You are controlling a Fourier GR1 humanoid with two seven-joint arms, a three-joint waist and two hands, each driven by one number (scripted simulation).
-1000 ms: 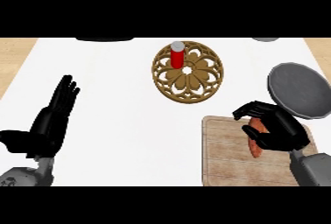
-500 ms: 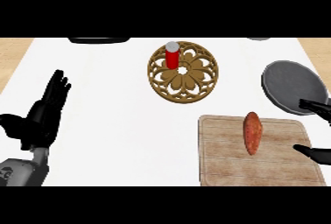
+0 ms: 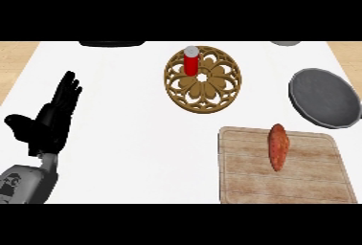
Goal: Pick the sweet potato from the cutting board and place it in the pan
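An orange-brown sweet potato (image 3: 277, 146) lies lengthwise on the wooden cutting board (image 3: 240, 182) at the lower right, with nothing touching it. The dark grey round pan (image 3: 325, 97) sits just beyond the board, at the right edge. My left hand (image 3: 51, 119) rests open at the left, fingers up, far from both. My right hand shows nowhere in the head view.
A carved wooden trivet (image 3: 203, 80) lies at the centre back with a red cylinder with a grey cap (image 3: 191, 61) standing near its middle. A dark object (image 3: 112, 43) and a grey one (image 3: 286, 42) peek in at the top edge.
My right hand, which was curled over the sweet potato on the board, drew back to the right and left the view. The sweet potato stays on the board.
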